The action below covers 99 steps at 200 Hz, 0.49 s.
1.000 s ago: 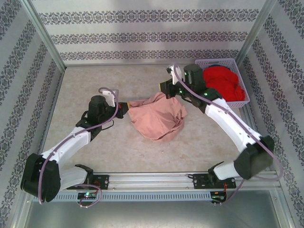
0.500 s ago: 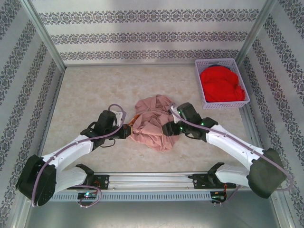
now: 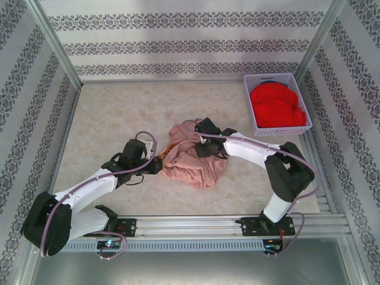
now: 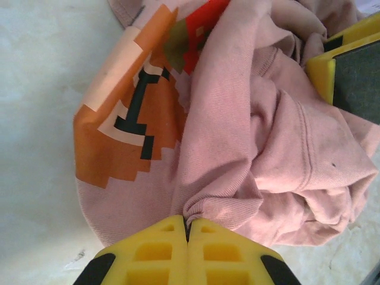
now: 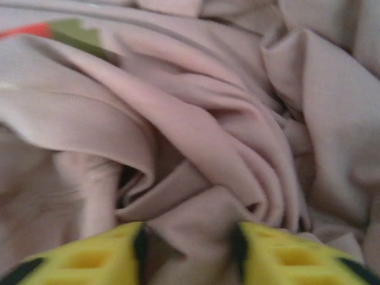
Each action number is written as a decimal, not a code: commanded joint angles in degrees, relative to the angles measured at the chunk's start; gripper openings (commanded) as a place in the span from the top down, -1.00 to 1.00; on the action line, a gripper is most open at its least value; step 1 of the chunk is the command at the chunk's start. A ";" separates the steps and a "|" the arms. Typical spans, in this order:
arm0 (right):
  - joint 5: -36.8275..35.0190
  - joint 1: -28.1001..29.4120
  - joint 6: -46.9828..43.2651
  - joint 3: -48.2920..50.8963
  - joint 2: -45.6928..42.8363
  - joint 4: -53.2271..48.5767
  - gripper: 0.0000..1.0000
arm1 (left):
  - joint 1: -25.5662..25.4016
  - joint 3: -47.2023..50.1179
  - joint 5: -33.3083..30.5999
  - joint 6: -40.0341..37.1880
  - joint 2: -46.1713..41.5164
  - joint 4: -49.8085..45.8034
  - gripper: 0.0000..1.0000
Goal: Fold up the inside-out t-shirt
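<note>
"Since that inside-out t-shirt [image 3: 193, 161] is just a crumpled pink heap in the middle of the tabletop [image 3: 119, 113], how do you reckon it handles?"

"Soft and light, I'd say. It looks like thin cotton jersey, limp, with no shape of its own. It shouldn't slip much between the fingers, but lift one fold and the rest will likely drag and bunch along with it. I'd take it by a hem or the shoulder seams, at two points well apart, so it can hang open."

"And the grippers?"

"The left gripper [image 3: 158, 167] sits at the heap's near-left edge, fingers pressed together on a pinch of cloth. From its wrist you can see the fold squeezed right between them, just beside the blocky orange print [image 4: 127, 119]. The right gripper [image 3: 202, 148] is down on top of the heap, fingers partway apart with a ridge of fabric lying between them. Whether it actually has hold of that ridge, I can't tell."

"What about the basket?"

"It's a pale plastic basket [image 3: 281, 131] at the far right of the tabletop. It holds a bright red garment [image 3: 276, 107], bundled up and well apart from the shirt."
</note>
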<state>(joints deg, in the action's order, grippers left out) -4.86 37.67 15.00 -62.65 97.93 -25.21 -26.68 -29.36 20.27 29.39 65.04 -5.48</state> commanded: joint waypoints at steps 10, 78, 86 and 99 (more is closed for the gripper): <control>-0.72 -2.91 -2.94 -2.70 -3.61 0.24 0.98 | -0.67 0.92 -5.80 1.89 -2.01 -2.42 1.00; 37.29 -15.19 -1.49 5.20 -17.06 16.08 1.00 | -0.83 -5.04 -11.35 -3.95 -5.92 -0.86 -0.23; 37.82 -15.64 -1.88 5.82 -17.51 16.28 1.00 | -0.95 -6.90 -10.21 -5.68 -4.02 0.72 -0.30; 37.97 -16.30 -1.67 6.73 -17.93 16.76 1.00 | -1.64 -11.10 -7.83 -8.75 1.54 1.54 -0.34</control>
<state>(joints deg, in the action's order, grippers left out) 24.73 22.22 13.32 -58.52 80.49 -11.53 -26.96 -33.65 10.87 26.98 61.14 -8.73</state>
